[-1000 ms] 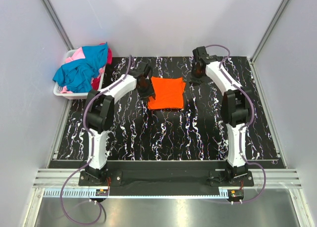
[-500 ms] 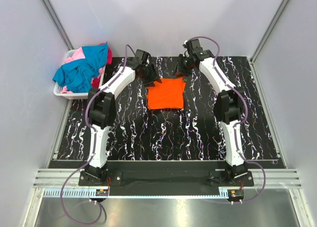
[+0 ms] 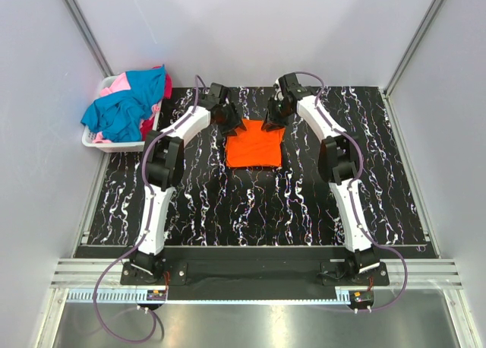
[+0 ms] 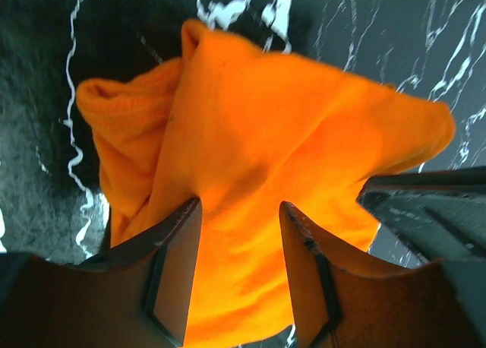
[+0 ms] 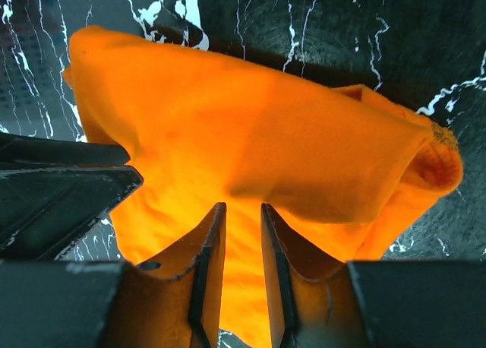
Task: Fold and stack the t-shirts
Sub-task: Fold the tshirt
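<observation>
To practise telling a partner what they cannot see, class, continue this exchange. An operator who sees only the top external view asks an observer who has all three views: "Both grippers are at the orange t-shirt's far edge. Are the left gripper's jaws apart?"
Observer: Yes. In the left wrist view the left gripper has its jaws clearly apart, and the orange t-shirt shows across the whole gap.
Operator: And the right gripper?
Observer: Its gap is much narrower. Only a thin strip of cloth shows through.
Operator: Does the shirt's edge lie flat there?
Observer: No. The right wrist view shows it doubled over and puffed up, with a hem curling at one corner.
</observation>
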`<state>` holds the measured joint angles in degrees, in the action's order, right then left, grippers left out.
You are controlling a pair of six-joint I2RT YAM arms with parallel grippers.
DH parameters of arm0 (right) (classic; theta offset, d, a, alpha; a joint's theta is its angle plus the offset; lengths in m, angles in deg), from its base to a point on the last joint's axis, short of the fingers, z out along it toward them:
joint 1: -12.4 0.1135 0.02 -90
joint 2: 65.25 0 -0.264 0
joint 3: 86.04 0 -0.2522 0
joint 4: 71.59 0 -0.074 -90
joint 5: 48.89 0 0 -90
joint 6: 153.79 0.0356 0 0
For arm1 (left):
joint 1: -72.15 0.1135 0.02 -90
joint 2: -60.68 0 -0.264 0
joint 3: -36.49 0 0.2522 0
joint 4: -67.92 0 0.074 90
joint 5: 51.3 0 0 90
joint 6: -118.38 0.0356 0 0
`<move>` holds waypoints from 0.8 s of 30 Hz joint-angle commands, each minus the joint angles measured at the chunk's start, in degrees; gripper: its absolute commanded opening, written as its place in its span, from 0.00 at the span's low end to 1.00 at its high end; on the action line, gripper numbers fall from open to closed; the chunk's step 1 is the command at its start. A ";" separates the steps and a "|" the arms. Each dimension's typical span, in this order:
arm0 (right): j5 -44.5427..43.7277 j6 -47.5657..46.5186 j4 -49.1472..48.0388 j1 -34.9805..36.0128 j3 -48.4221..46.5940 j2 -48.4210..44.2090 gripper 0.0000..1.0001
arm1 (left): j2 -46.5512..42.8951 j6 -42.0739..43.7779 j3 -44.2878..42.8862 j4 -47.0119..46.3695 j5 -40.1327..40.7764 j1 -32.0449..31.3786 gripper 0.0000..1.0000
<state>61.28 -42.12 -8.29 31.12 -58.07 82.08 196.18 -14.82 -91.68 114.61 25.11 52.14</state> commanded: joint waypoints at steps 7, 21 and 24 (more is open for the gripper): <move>-8.46 1.09 -0.50 -1.93 2.92 -1.25 0.30 | -3.40 -2.24 2.70 -2.00 12.26 -0.03 0.50; -9.89 5.57 0.65 -5.19 2.67 0.42 0.30 | -1.38 -1.89 1.74 1.00 12.18 0.06 0.48; -9.70 5.31 0.65 -5.10 2.22 -0.72 0.30 | -1.64 -0.49 0.42 0.56 9.11 -0.03 0.47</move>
<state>52.12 -37.20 -8.02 25.46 -54.88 82.10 196.05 -17.47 -89.45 113.61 35.08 51.81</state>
